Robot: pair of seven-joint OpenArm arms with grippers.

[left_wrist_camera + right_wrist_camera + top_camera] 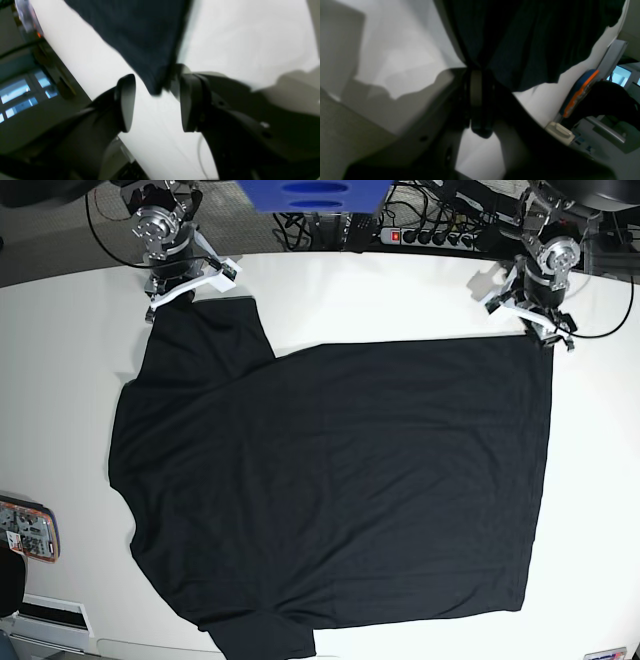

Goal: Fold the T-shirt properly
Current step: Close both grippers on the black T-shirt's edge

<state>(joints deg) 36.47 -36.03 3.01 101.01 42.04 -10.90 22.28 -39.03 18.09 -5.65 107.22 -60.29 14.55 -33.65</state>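
Flat on the white desk [400, 300] lies the T-shirt [340, 490]; the right gripper [476, 85] pinches its hem corner, while the left gripper [155, 100] stands spread around its sleeve. The left wrist view is blurred.

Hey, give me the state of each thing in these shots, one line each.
T-shirt: spread flat on the table, not yet folded.
Left end effector: open, straddling a corner of the shirt's edge.
Right end effector: shut on the shirt's fabric at a hem corner.
Table: white, carrying the shirt.
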